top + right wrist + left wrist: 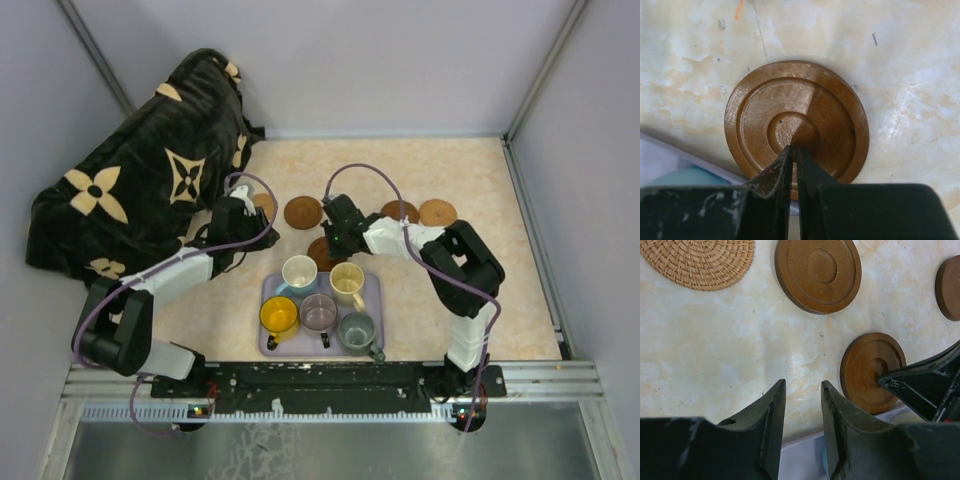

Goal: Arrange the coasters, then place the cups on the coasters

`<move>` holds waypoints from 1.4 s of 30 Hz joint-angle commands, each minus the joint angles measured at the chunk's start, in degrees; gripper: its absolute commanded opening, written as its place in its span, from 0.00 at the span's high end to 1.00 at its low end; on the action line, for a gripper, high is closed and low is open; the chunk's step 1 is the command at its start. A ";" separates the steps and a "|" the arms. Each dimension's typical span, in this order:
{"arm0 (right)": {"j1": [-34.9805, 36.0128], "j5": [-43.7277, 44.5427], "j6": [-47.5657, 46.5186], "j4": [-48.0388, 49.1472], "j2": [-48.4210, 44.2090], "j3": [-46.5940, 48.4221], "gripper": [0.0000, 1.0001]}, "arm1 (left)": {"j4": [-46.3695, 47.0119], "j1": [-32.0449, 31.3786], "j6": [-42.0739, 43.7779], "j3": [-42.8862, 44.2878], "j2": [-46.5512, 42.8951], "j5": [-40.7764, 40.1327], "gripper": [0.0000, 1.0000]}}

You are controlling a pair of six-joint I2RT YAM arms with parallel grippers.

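Coasters lie in a loose row on the table, far of the lavender tray. One brown disc sits just at the tray's far edge. Black flower-patterned cloth is heaped far left. The tray holds all five cups, none on a coaster. Left gripper hovers near the row's left end, jaws partly apart, empty. Right gripper has its fingers closed together, tips touching the brown disc's centre.

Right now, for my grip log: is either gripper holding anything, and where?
Nothing. The right gripper is shut, tips centred over a brown coaster; the left gripper is open, empty.
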 commanded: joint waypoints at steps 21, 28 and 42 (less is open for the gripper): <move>-10.76 13.62 3.04 -10.38 15.25 19.53 0.91 | 4.83 0.92 2.59 3.83 7.91 4.51 0.58; -13.51 12.91 2.05 -12.05 19.26 27.00 0.91 | 8.35 0.90 2.74 8.76 14.26 9.98 0.57; -14.21 10.40 0.78 -13.03 23.13 33.11 0.91 | 10.80 0.91 1.63 14.96 23.59 16.22 0.56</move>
